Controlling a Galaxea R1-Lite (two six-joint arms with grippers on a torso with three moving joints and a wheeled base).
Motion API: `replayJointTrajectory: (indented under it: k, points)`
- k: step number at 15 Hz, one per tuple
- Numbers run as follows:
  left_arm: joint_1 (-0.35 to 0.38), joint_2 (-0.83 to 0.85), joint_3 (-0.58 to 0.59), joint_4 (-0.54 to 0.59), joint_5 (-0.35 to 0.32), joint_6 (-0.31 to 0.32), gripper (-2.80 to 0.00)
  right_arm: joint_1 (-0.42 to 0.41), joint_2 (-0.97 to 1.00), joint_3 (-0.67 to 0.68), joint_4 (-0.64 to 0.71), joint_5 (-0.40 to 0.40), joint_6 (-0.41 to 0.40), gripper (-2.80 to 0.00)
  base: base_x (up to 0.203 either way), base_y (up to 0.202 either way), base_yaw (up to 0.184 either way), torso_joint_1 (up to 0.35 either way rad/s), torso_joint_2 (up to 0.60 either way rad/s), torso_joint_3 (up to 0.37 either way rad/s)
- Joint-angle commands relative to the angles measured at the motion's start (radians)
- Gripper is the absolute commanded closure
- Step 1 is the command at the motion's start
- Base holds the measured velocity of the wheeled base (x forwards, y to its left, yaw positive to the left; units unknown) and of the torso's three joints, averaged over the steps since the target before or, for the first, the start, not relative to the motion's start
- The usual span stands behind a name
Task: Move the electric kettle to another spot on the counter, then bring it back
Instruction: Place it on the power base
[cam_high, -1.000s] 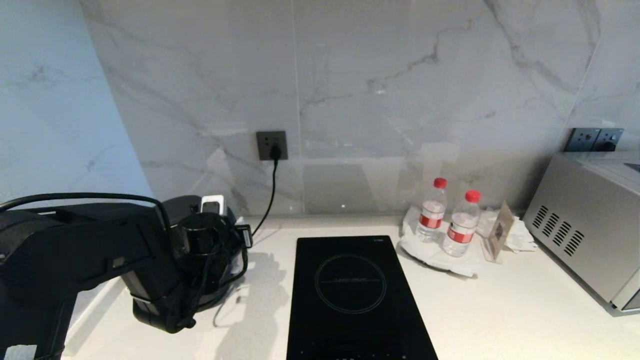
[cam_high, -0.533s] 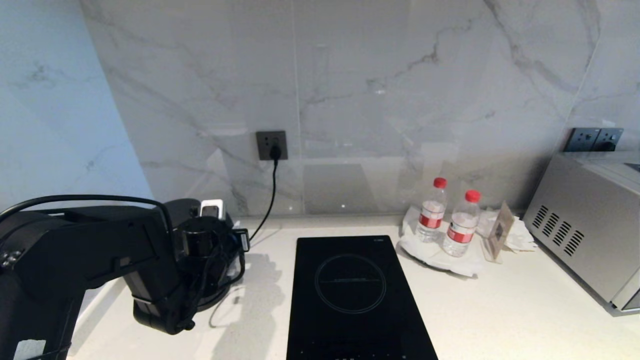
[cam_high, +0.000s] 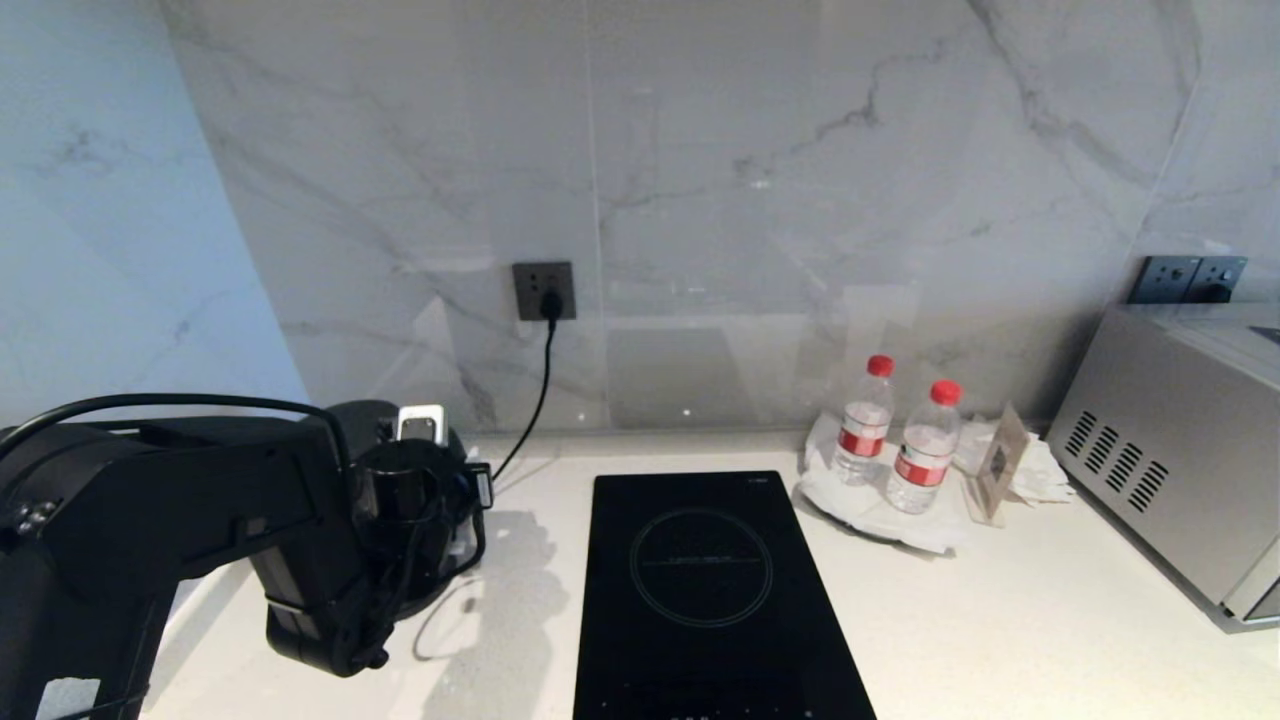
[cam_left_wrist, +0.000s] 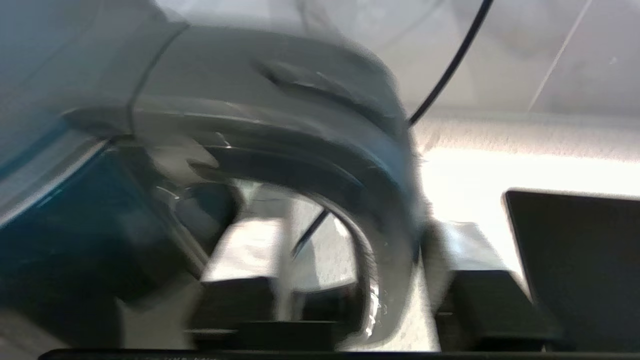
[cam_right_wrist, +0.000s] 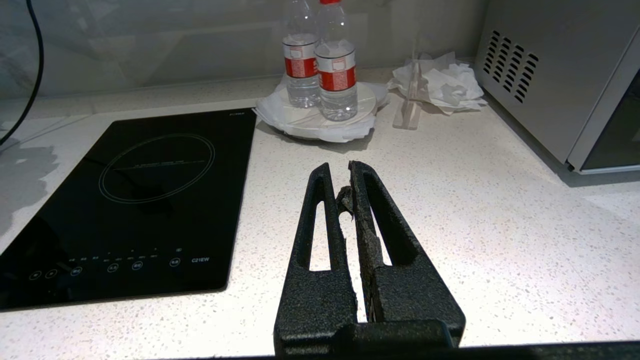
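The electric kettle (cam_high: 358, 413) stands at the back left of the counter (cam_high: 1000, 620), mostly hidden behind my left arm (cam_high: 290, 520). In the left wrist view its glossy black body (cam_left_wrist: 75, 230) fills one side and its loop handle (cam_left_wrist: 395, 235) runs between my fingers. My left gripper (cam_left_wrist: 350, 250) is open around that handle, with one finger (cam_left_wrist: 240, 260) inside the loop and clear of it. My right gripper (cam_right_wrist: 340, 172) is shut on nothing, low over the bare counter (cam_right_wrist: 475, 210) in front of the bottles.
A black glass hob (cam_high: 710, 590) lies mid-counter. A cord (cam_high: 535, 385) runs from the wall socket (cam_high: 543, 290) down towards the kettle. Two water bottles (cam_high: 865, 420) stand on a white plate at the back right, beside a steel appliance (cam_high: 1170, 470).
My left arm and wrist have slid a little to the left and down by the kettle. The bottles, the hob and the rest of the counter look the same.
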Motion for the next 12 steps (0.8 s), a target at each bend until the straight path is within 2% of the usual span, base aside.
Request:
replayJointTrajectory:
  k: [1, 7, 12]
  points:
    - [-0.004, 0.000, 0.004, -0.028, 0.003, -0.002, -2.80, 0.000, 0.001, 0.000, 0.000, -0.001, 0.000, 0.00, 0.000, 0.000, 0.000, 0.000, 0.00, 0.000]
    - [-0.025, -0.005, 0.105, -0.087, -0.005, -0.002, -2.80, 0.000, 0.000, 0.000, 0.000, -0.001, 0.000, 0.00, 0.000, 0.000, 0.000, 0.000, 0.00, 0.000]
    - [-0.024, -0.011, 0.183, -0.089, -0.005, -0.007, -2.80, 0.000, 0.002, 0.000, 0.001, -0.001, 0.000, 0.00, 0.000, 0.000, 0.000, 0.000, 0.00, 0.000]
